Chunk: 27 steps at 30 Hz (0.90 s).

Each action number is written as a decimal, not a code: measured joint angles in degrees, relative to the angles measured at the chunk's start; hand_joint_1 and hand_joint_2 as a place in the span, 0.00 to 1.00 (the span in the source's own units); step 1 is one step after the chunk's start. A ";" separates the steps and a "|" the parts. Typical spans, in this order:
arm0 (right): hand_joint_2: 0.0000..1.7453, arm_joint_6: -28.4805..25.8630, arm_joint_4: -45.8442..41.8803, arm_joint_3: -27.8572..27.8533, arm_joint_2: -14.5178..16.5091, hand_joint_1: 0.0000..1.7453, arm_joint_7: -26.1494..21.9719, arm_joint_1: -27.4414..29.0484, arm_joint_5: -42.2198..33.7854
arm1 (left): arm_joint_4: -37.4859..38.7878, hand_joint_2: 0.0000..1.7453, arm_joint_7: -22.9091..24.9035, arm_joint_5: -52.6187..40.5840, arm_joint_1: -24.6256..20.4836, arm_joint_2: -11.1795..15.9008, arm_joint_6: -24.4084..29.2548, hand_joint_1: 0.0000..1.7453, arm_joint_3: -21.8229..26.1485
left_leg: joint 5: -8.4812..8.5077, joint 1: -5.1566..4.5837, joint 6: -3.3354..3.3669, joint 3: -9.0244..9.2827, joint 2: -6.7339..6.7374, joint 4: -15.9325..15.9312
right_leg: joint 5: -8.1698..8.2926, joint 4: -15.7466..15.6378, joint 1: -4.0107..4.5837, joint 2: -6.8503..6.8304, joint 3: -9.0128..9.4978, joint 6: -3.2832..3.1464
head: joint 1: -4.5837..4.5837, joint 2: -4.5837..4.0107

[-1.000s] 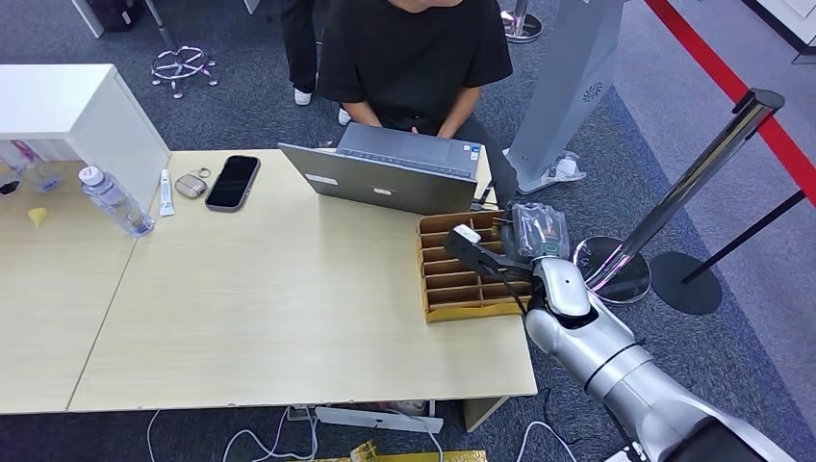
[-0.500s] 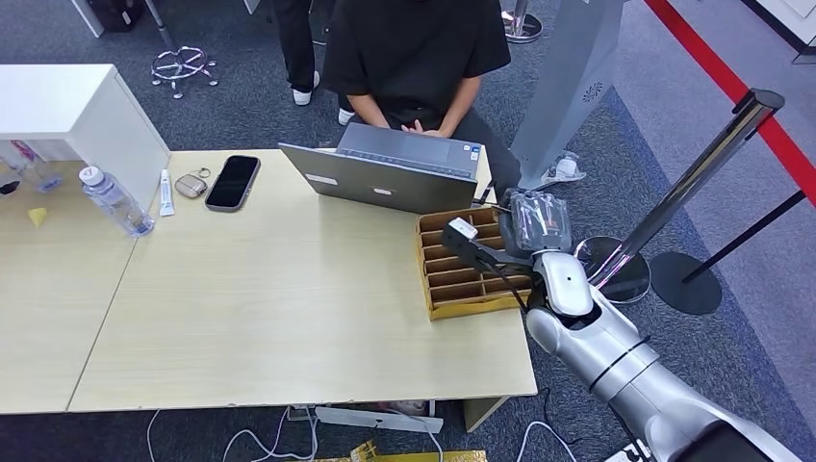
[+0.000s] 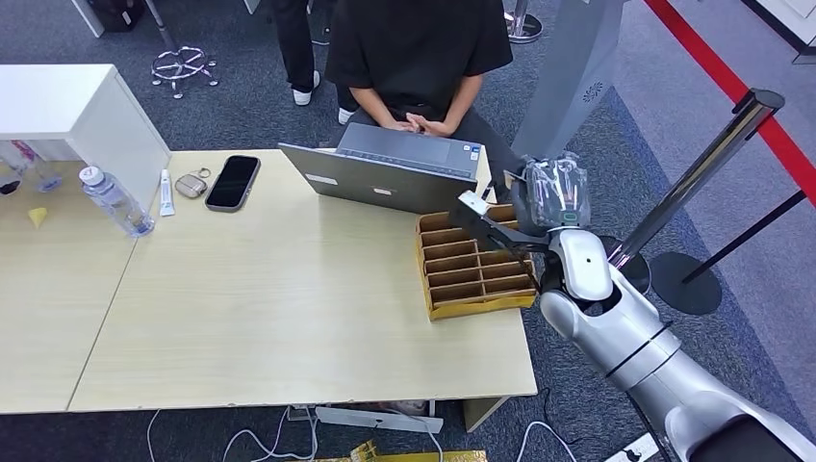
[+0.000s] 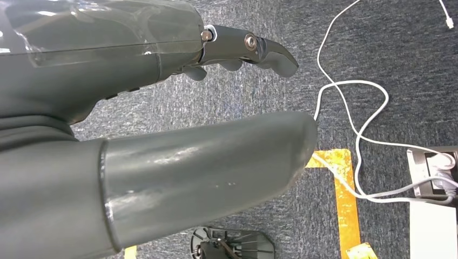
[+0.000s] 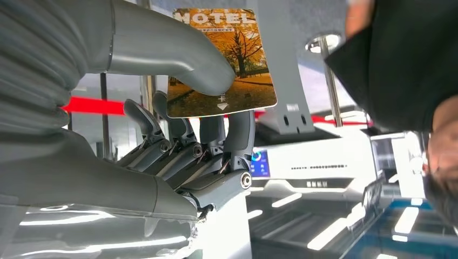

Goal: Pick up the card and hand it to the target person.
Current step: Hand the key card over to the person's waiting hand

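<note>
Head view: the silver right arm's hand (image 3: 550, 197) is rising and travelling away from the robot, from over the tan cardboard compartment tray (image 3: 471, 265) toward the far table edge beside the grey open laptop (image 3: 395, 173), carrying the orange autumn-tree hotel card (image 5: 224, 62) pinched between thumb and fingers. The hand is now standing above the tray's far corner rather than its middle. The seated person in the black T-shirt (image 3: 419, 48) is leaning back slightly, hands drawing together behind the laptop.
</note>
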 joint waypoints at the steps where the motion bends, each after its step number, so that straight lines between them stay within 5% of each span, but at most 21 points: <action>1: 1.00 0.07 -0.25 -0.09 -0.12 0.86 0.04 -0.43 0.09 | 0.00 0.00 0.04 -0.01 0.00 0.00 -0.01 0.00 0.00 | 0.00 0.00 0.00 0.00 0.00 0.00 | 0.00 0.00 0.00 0.00 0.00 0.00 | 0.01 0.00; 13: 1.00 0.29 0.64 -0.05 0.50 0.84 -2.33 -7.66 -1.94 | 0.00 0.00 0.76 -1.39 -0.22 -0.09 -0.23 0.00 -0.04 | 0.00 0.00 0.00 -0.04 -0.01 0.00 | 0.00 0.01 0.00 -0.01 0.00 0.00 | 0.00 0.00; 27: 1.00 -2.66 16.58 2.56 7.64 0.84 -8.04 -12.13 -4.71 | 0.00 0.00 2.19 -3.00 -1.53 -0.19 -0.90 0.00 -1.75 | 0.04 0.01 0.01 -0.06 -0.04 -0.01 | 0.00 0.03 0.00 -0.08 0.00 0.00 | -0.01 0.00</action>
